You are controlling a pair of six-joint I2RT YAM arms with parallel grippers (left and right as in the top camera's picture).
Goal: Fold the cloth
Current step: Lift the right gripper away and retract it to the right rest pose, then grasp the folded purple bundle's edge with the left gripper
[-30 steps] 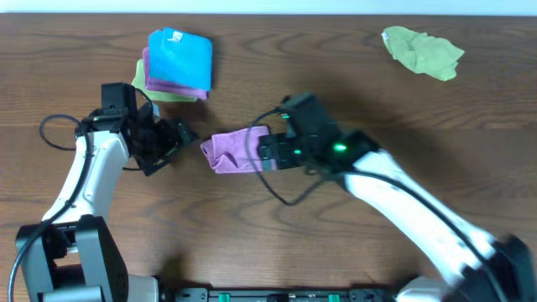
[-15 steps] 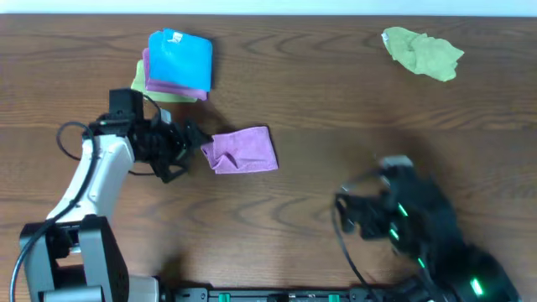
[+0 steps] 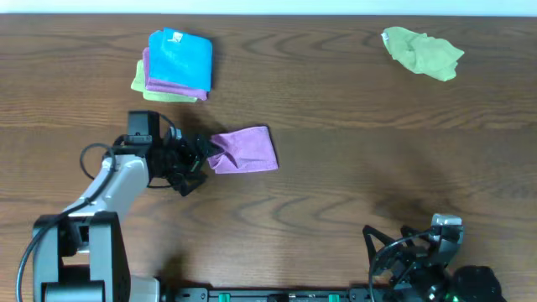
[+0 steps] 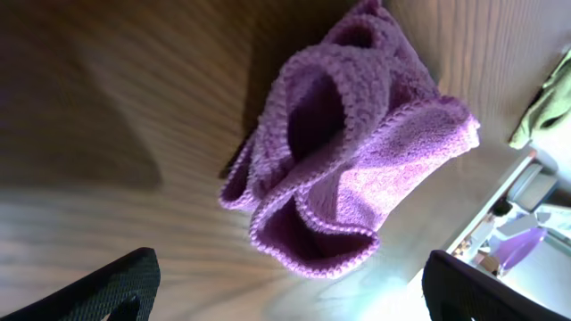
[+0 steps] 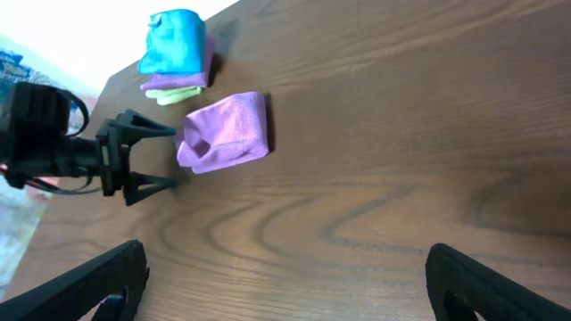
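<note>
The purple cloth (image 3: 246,149) lies folded into a small rectangle on the table left of centre. It also shows in the left wrist view (image 4: 352,160) with bunched, open layers at its near end, and in the right wrist view (image 5: 227,132). My left gripper (image 3: 199,159) is open, its fingertips right at the cloth's left end; in its own view (image 4: 290,290) the fingers stand wide apart with nothing between them. My right gripper (image 5: 285,276) is open and empty, drawn back to the table's front right edge (image 3: 419,252).
A stack of folded cloths, blue (image 3: 179,55) on top of purple and lime, sits at the back left. A crumpled lime-green cloth (image 3: 422,52) lies at the back right. The table is dark wood.
My right arm let go of the cloth and drew back to the front right edge. My left gripper moved right up to the cloth's left end.
</note>
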